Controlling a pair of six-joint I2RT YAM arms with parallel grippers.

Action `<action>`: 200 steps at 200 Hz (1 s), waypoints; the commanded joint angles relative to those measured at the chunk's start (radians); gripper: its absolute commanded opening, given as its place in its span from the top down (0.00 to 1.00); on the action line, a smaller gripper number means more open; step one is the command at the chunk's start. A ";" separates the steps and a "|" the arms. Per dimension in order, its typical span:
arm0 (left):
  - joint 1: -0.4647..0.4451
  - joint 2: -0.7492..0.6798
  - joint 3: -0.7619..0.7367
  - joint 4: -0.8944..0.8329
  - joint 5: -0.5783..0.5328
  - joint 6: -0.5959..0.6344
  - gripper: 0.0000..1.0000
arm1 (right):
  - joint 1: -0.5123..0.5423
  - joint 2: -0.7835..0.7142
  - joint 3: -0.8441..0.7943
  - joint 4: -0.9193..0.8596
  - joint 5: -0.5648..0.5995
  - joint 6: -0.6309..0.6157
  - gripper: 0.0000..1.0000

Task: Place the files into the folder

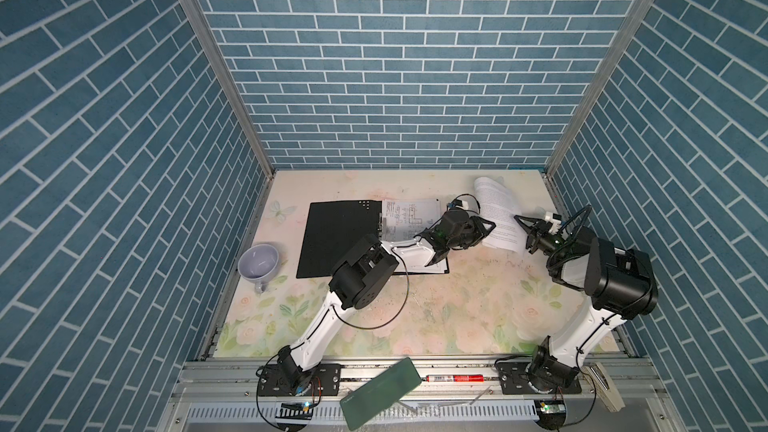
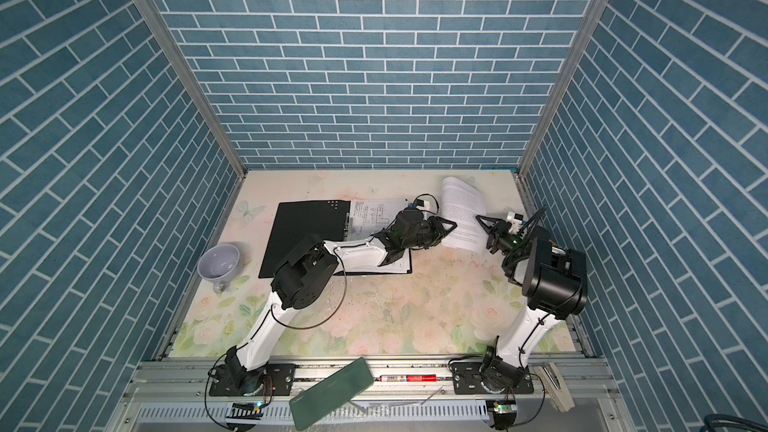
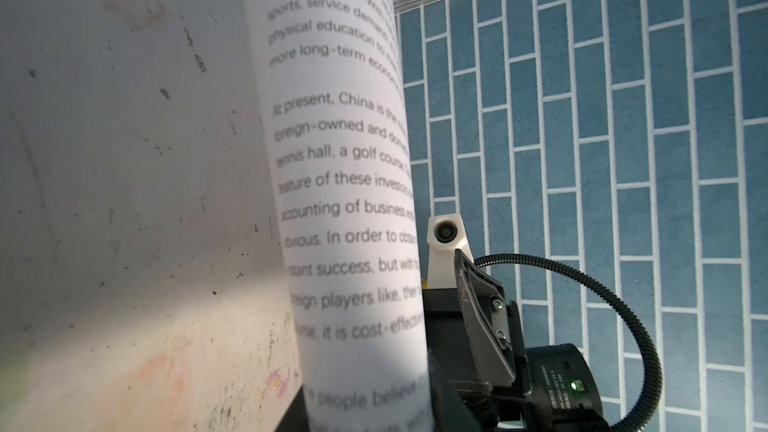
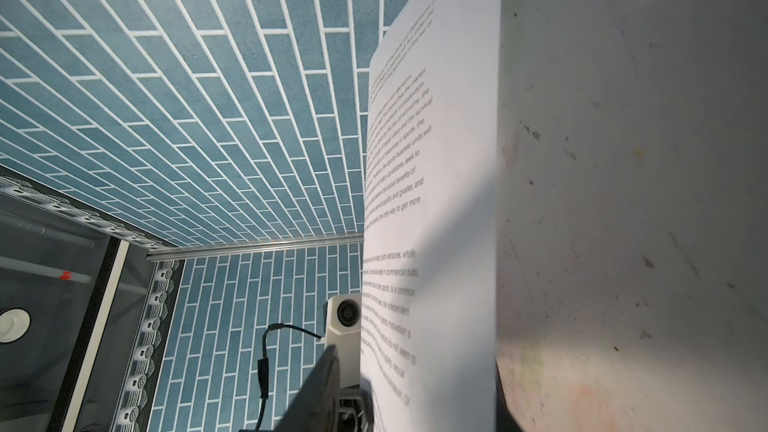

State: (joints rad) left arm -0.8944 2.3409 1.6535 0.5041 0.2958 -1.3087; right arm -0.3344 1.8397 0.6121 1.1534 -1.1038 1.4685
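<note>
The curled text sheet (image 1: 498,205), right of the open folder (image 1: 332,234), is pinched by the left gripper (image 1: 486,228); the right gripper (image 1: 524,224) is still partly open.

Both top views: looking steeply down from high above the front edge, whole table (image 1: 457,305) in the lower half. Wrist views: close along one printed sheet (image 3: 345,201), facing each other.

Walls, blue brick-pattern panels (image 1: 395,76): white grout lines. Floral-printed surface (image 1: 457,305): cream, pastel roses, green leaves, dark scuffs. Open flat folder (image 1: 336,238): black inside. One white paper sheet with black line drawings (image 1: 409,218); one white paper sheet of dense dark print (image 1: 498,209). Pale lavender ceramic cup (image 1: 258,261). Dark green flat slab (image 1: 380,392).
</note>
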 commanded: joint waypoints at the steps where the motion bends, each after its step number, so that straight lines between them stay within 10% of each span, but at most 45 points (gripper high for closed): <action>1: 0.006 -0.034 -0.005 -0.027 0.015 0.026 0.62 | 0.003 -0.029 0.027 0.001 -0.013 -0.018 0.60; 200: 0.020 -0.045 -0.021 -0.058 0.028 0.036 0.59 | 0.008 -0.062 0.035 -0.130 -0.014 -0.094 0.88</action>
State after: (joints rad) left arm -0.8791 2.3283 1.6287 0.4595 0.3096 -1.2911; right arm -0.3336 1.8053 0.6178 1.0206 -1.1042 1.3918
